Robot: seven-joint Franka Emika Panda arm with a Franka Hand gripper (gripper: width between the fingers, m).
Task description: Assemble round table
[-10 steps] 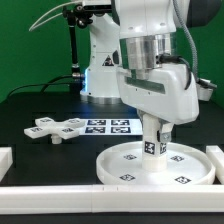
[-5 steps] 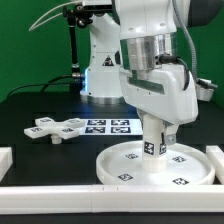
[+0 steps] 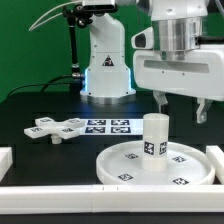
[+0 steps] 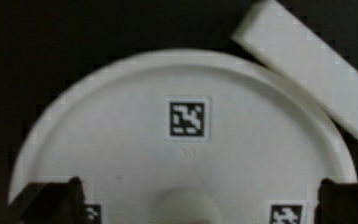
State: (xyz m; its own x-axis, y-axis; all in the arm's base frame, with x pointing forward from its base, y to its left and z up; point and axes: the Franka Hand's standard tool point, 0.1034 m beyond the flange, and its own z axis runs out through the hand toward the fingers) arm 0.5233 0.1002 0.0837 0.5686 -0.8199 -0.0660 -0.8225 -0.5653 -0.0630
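The large rimmed disc [image 3: 118, 166] lies flat at the front of the black surface. The short cylindrical post [image 3: 154, 135] stands upright on its centre. The flat lobed cross piece [image 3: 55, 128] lies apart at the exterior view's left. My gripper [image 3: 180, 108] hangs open and empty above the post, a little toward the exterior view's right, touching nothing. In the wrist view the disc [image 4: 123, 110] fills the picture. The post's rounded top [image 4: 197, 208] shows between my two dark fingers [image 4: 51, 203].
The marker board [image 3: 108, 126] lies between the cross piece and the disc. White rails edge the surface at the front [image 3: 60, 190] and the exterior view's right [image 3: 215, 155]; one rail shows in the wrist view [image 4: 309, 60]. The arm's base [image 3: 105, 60] stands behind.
My gripper has let go of the post, opened, and risen up and toward the exterior view's right. The post stays upright on the disc.
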